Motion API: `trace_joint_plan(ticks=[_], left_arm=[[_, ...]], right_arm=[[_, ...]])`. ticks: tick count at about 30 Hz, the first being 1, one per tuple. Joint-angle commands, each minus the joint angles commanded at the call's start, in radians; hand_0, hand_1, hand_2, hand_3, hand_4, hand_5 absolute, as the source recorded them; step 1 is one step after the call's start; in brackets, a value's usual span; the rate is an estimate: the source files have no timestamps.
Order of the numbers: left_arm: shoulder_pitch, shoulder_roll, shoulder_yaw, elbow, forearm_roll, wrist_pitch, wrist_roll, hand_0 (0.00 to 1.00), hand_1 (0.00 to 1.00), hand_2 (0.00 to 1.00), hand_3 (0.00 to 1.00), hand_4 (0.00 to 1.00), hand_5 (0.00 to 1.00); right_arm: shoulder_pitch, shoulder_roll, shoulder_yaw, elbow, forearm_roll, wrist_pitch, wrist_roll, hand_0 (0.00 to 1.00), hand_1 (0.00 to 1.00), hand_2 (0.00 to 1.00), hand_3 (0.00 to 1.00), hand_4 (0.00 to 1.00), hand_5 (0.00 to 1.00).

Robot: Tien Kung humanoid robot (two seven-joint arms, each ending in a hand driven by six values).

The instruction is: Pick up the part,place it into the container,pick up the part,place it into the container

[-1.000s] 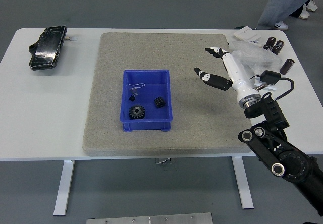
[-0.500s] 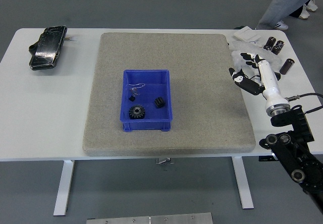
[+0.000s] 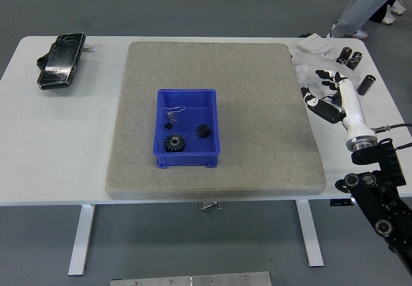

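Head view: white table (image 3: 64, 144) w/ a grey mat (image 3: 257, 105) across the middle. Blue bin (image 3: 187, 129) sits on the mat, left of centre. Inside it: a big black gear (image 3: 174, 143) near the front wall, a smaller black gear (image 3: 204, 131) to its right, a tiny black part (image 3: 168, 125) behind the big one, and a thin wire bit (image 3: 172, 112) toward the back.

Right hand (image 3: 329, 93) comes in from lower right, off the mat's right edge, over clear plastic bags (image 3: 315, 64). Fingers spread and relaxed, holding nothing. Small dark cylinders (image 3: 351, 58) lie near the far right corner.

Black bundle (image 3: 61, 60) lies at far left of table. A person's legs (image 3: 373, 2) show past the far right corner.
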Motion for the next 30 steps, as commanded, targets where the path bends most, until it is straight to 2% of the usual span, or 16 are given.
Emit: trace_joint_plan(ticks=[11,30], left_arm=[[0.006,0.010,-0.002,0.000,0.004,0.000,0.001,0.667,0.658,0.634,0.623,0.702,0.216],[-0.001,0.005,-0.012,0.000,0.005,0.001,0.001,0.667,0.659,0.634,0.623,0.703,0.219]], right_arm=[[-0.018,0.000,0.011,0.009,-0.007,-0.004,0.000,0.785,0.740,0.772,0.736,0.726,0.340],[-0.025,0.005,0.049,0.035,-0.016,-0.007,-0.001,0.780,0.736,0.770,0.731,0.718,0.334]])
